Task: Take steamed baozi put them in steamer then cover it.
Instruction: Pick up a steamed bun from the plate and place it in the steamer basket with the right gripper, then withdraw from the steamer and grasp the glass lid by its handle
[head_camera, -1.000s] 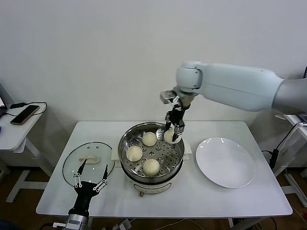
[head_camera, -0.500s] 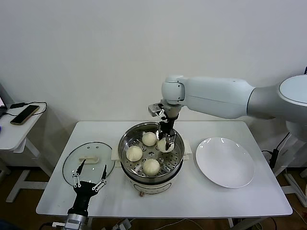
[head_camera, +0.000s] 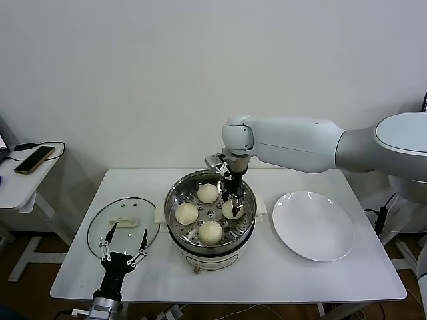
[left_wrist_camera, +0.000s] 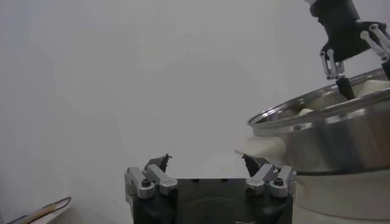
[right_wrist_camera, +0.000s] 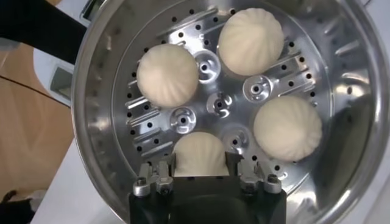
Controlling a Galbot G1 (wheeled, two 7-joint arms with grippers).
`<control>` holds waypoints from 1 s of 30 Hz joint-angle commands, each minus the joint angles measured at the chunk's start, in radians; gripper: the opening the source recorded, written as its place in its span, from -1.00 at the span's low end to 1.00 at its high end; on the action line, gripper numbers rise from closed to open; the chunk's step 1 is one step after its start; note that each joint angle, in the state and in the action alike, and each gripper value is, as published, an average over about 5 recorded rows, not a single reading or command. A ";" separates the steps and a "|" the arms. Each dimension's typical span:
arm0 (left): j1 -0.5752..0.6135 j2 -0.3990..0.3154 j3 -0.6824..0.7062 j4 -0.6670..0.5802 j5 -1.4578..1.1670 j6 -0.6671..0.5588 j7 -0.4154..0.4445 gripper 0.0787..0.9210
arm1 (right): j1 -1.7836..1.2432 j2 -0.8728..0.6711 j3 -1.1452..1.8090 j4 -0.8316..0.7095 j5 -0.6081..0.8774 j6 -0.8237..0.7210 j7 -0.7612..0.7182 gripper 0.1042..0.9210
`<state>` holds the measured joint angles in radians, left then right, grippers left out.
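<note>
Lowering the fourth baozi (right_wrist_camera: 200,155) into the steamer (head_camera: 172,200), the right hand (head_camera: 231,202) had dropped from rim height a second earlier to sit deep inside the pot, fingers pinched on either side of the bun. In the right wrist view that bun sat between the fingertips, down at the perforated tray floor, with the three other baozi (right_wrist_camera: 167,74) spaced around the centre, none touching it. Whether it rested fully on the tray I couldn't tell. The white plate (head_camera: 313,225), to the right on the surface (head_camera: 333,273), was bare, so by my reading the loading was all but finished: only the release and a clean lift out remained.

The left hand (head_camera: 123,248) waited low at the front-left, fingers spread, holding nothing, just near the cover (head_camera: 100,223), which lay flat on the surface beside the steamer with its cream handle up. Covering the pot looked like the step to come, once the right arm was clear.
</note>
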<state>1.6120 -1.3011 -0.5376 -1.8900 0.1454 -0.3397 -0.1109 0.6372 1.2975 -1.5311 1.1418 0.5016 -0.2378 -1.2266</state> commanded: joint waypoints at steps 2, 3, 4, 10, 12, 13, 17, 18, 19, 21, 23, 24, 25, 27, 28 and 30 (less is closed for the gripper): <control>0.001 0.000 -0.003 -0.001 0.000 0.000 -0.001 0.77 | -0.012 -0.003 0.006 0.002 -0.031 0.005 0.011 0.28; 0.001 0.000 -0.004 -0.001 0.000 0.001 -0.001 0.77 | -0.012 -0.008 0.012 0.006 -0.032 0.006 0.012 0.34; 0.001 0.000 -0.004 -0.001 0.000 0.001 -0.001 0.77 | -0.012 -0.016 0.021 0.012 -0.035 0.006 0.013 0.39; 0.000 0.000 -0.002 -0.004 0.002 0.004 -0.001 0.77 | -0.006 -0.106 0.151 0.062 -0.055 0.022 0.025 0.73; -0.001 0.000 -0.001 -0.006 0.002 0.005 -0.001 0.77 | -0.003 -0.160 0.224 0.098 -0.049 0.036 0.060 0.75; -0.001 0.001 -0.001 -0.006 0.003 0.006 -0.001 0.77 | -0.003 -0.196 0.268 0.125 -0.039 0.047 0.094 0.75; -0.005 0.005 0.001 -0.005 0.006 0.007 -0.001 0.77 | -0.027 -0.348 0.400 0.241 0.014 0.125 0.364 0.76; -0.007 0.006 0.002 -0.006 0.008 0.008 -0.001 0.77 | -0.041 -0.388 0.419 0.269 0.023 0.150 0.465 0.76; -0.008 0.007 0.003 -0.007 0.010 0.010 -0.001 0.77 | -0.056 -0.426 0.435 0.294 0.030 0.174 0.572 0.76; -0.013 0.009 0.005 -0.008 0.017 0.014 -0.002 0.77 | -0.101 -0.502 0.457 0.344 0.036 0.217 0.825 0.76; -0.017 0.011 0.007 -0.009 0.029 0.018 -0.004 0.77 | -0.164 -0.568 0.492 0.383 0.035 0.252 1.058 0.76; -0.020 0.012 0.008 -0.009 0.039 0.021 -0.006 0.77 | -0.209 -0.601 0.522 0.398 0.035 0.272 1.169 0.76; -0.022 0.013 0.009 -0.009 0.051 0.023 -0.009 0.77 | -0.260 -0.626 0.564 0.408 0.041 0.295 1.260 0.76; -0.028 0.015 0.011 -0.009 0.078 0.029 -0.016 0.77 | -0.381 -0.661 0.682 0.414 0.049 0.366 1.423 0.76; -0.031 0.016 0.013 -0.009 0.091 0.034 -0.020 0.77 | -0.452 -0.668 0.757 0.412 0.050 0.411 1.498 0.76; -0.038 0.018 0.016 -0.011 0.115 0.044 -0.029 0.77 | -0.604 -0.669 0.909 0.408 0.050 0.487 1.616 0.76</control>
<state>1.5847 -1.2847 -0.5249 -1.8985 0.1901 -0.3132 -0.1252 0.4646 0.8641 -1.0878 1.4273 0.5190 -0.0222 -0.5240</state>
